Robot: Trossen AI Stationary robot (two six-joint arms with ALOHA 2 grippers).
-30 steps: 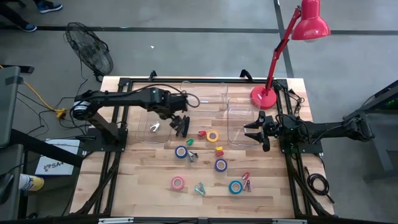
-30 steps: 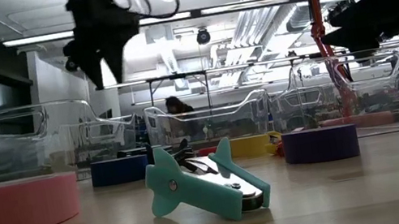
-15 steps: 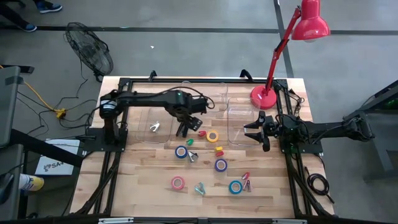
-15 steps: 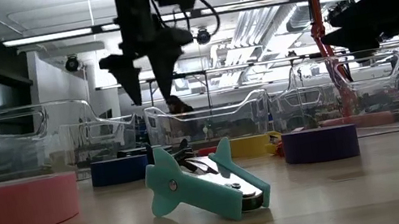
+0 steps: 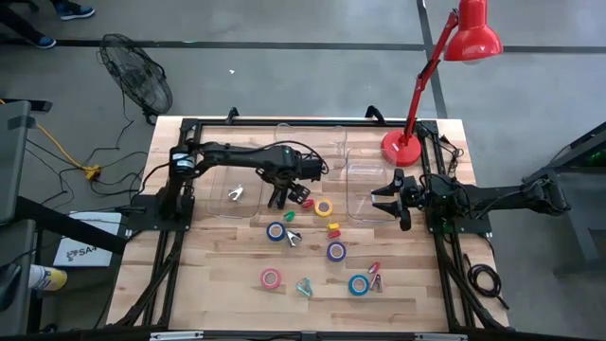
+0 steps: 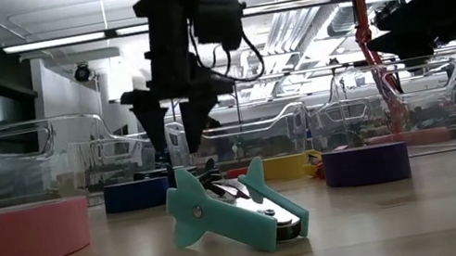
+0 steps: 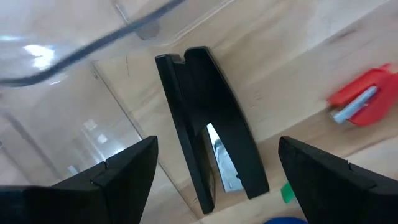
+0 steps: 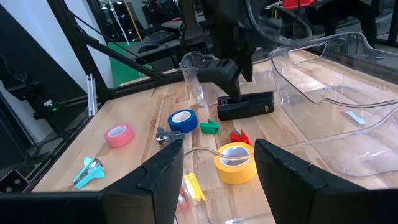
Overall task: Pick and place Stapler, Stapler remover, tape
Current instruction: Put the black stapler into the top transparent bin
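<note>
Left gripper [image 7: 214, 168] over black stapler [image 7: 214, 155], jaws wide open, one each side, not touching, holding nothing. Stapler flat on tabletop [image 5: 227, 265] by clear bin [image 7: 68, 106] edge. Right gripper [image 5: 388, 202] waits far right, jaws open, empty.

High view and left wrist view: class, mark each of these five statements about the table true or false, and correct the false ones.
1. The left gripper is open above the black stapler. True.
2. The stapler is lifted off the table. False: it lies on the wood beside a clear bin.
3. The pink tape roll sits inside a bin. False: it lies on the table.
4. The right gripper holds a tape roll. False: it is open, holding nothing.
5. A red lamp stands at the table's far right corner. True.
</note>
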